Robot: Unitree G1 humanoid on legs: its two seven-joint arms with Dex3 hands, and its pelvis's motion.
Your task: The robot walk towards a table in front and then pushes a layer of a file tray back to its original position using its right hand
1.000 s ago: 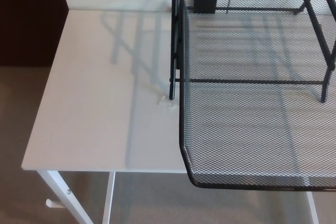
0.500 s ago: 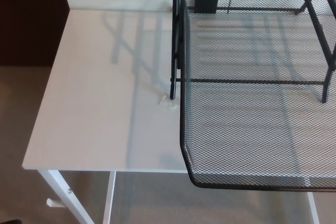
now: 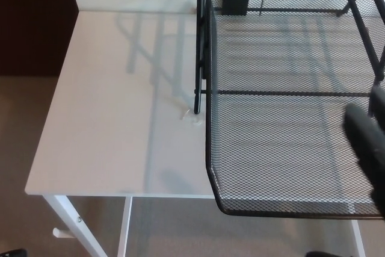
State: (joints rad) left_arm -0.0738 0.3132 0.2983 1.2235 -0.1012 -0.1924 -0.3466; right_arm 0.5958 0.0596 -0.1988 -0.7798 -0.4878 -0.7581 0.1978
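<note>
My right hand [image 3: 368, 142] comes in at the right edge of the head view, a blurred black shape hanging over the right part of the tray layer [image 3: 283, 148]; whether it touches the mesh I cannot tell, and I cannot tell either if my fingers are apart or together, since the blur swallows them. My left hand shows only as a small black sliver at the bottom-left corner. The layer is a black wire-mesh shelf, pulled out toward me from its frame [image 3: 202, 46], so that its near rim juts past the near edge of the table [image 3: 102, 124] and hangs over the floor [image 3: 24, 148]. The frame's black upright stands at the layer's left side, with a thin crossbar running across the mesh about halfway back. Left of the layer the white tabletop is bare but for a small pale scrap [image 3: 191, 115] lying just beside the foot of the upright. The table's white legs show beneath its near edge.
</note>
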